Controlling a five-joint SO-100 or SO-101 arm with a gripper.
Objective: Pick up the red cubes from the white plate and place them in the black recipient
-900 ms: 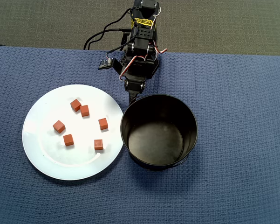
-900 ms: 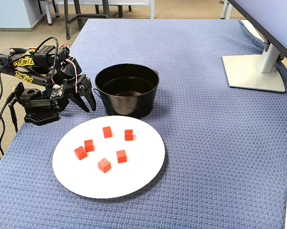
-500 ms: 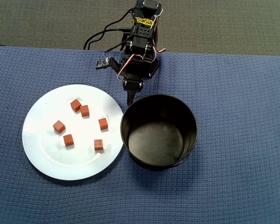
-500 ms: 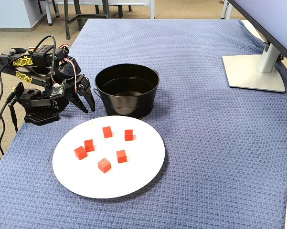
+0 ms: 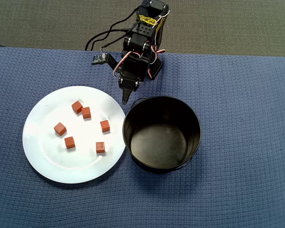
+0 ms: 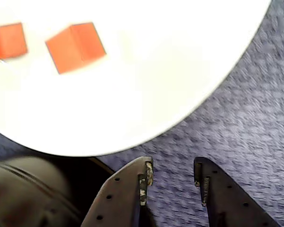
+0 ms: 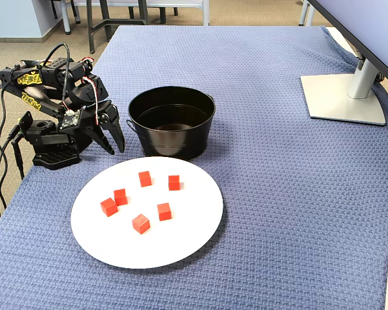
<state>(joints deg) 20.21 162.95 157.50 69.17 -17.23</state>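
Overhead view looks straight down: arm base top centre, white plate (image 5: 42,152) left, black pot (image 5: 195,124) centre. Fixed view is oblique from the table's side, arm upper left, sharing both. Wrist view sits close above the cloth, gripper (image 6: 172,176) at bottom edge, plate rim filling the top.

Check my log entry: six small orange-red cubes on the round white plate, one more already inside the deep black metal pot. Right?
Not quite: the overhead view shows the deep black metal pot empty. All six small orange-red cubes sit on the round white plate.
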